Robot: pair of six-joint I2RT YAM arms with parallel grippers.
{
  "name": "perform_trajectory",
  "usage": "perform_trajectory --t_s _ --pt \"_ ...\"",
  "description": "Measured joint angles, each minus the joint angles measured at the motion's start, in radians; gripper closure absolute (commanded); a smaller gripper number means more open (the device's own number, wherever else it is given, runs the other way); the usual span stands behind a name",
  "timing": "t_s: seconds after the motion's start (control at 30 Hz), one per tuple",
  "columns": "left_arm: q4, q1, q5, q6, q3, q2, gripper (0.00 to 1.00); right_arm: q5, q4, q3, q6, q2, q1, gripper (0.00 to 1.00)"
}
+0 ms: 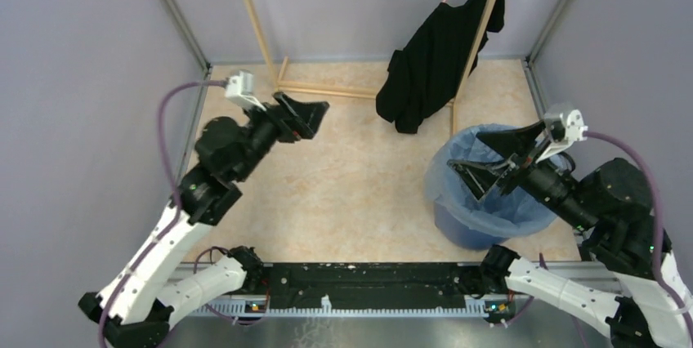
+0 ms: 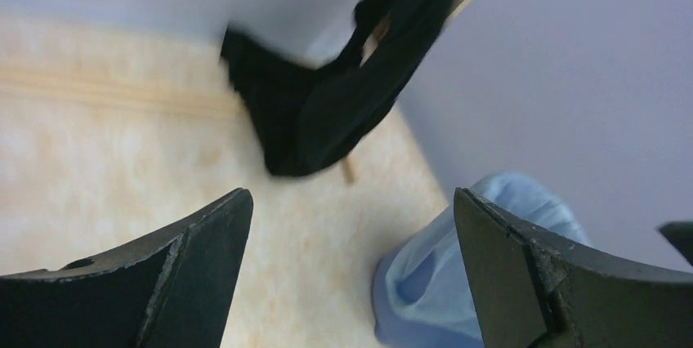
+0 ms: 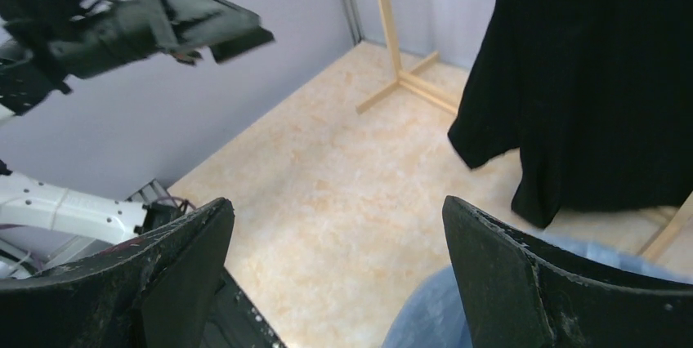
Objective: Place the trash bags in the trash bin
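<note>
The blue bucket (image 1: 467, 238) stands at the right of the floor. The pale-blue film bag (image 1: 444, 187) lines it and is draped over its rim. My right gripper (image 1: 464, 152) hangs over the bucket's mouth, open and empty, touching nothing that I can see. My left gripper (image 1: 309, 113) is far off at the upper left, raised, open and empty, pointing toward the black garment. The left wrist view shows the bag (image 2: 523, 209) beyond my open left gripper (image 2: 350, 194). The right wrist view shows the bag's edge (image 3: 433, 319) below my open right gripper (image 3: 337, 201).
A black garment (image 1: 433, 62) hangs on a pink hanger from a wooden rack (image 1: 482, 29) at the back, just behind the bucket. The rack's base bars (image 1: 327, 89) lie on the floor at the back. Grey walls enclose three sides. A black rail (image 1: 368, 283) runs along the near edge.
</note>
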Motion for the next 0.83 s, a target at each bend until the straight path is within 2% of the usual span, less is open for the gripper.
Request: perform_trajectory --t_s 0.1,0.27,0.47,0.67,0.83 --pt "-0.034 0.000 0.017 0.189 0.228 -0.017 0.01 -0.004 0.004 0.124 -0.053 0.073 0.000 0.01" --pt "-0.030 -0.001 0.087 0.417 0.375 -0.056 0.01 0.000 0.011 0.213 -0.121 0.120 0.000 0.01" --pt "0.007 -0.001 0.137 0.587 0.296 -0.151 0.01 0.087 0.001 0.274 -0.172 0.177 0.000 0.01" --pt "-0.008 -0.001 0.134 0.673 0.236 -0.159 0.01 0.140 -0.030 0.362 -0.194 0.266 0.000 0.01" --pt "-0.017 -0.001 0.126 0.712 0.236 -0.156 0.01 0.184 -0.035 0.348 -0.201 0.273 0.000 0.01"
